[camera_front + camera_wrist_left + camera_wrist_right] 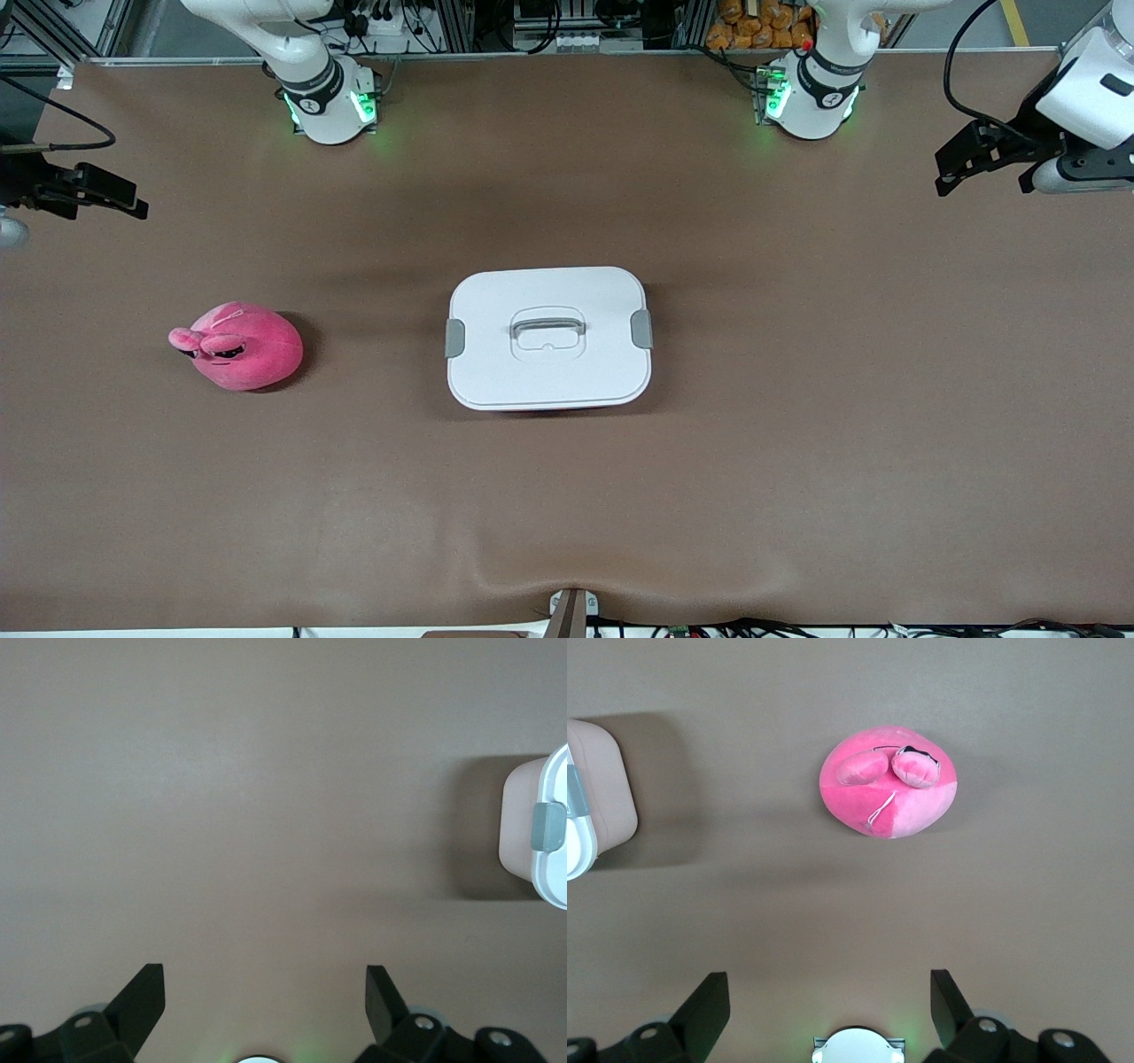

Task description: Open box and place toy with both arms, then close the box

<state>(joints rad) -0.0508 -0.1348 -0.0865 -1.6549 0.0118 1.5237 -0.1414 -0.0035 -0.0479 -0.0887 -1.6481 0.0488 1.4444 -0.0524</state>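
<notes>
The front camera hangs high, facing both arm bases, looking steeply down on the whole worktop (797, 461). Each wrist camera stares straight down past its own spread fingers (146, 997) at bare worktop from well above. The left wrist view catches one end of the box (549, 338); the right wrist view catches the box's opposite end and the toy (888, 781).
</notes>
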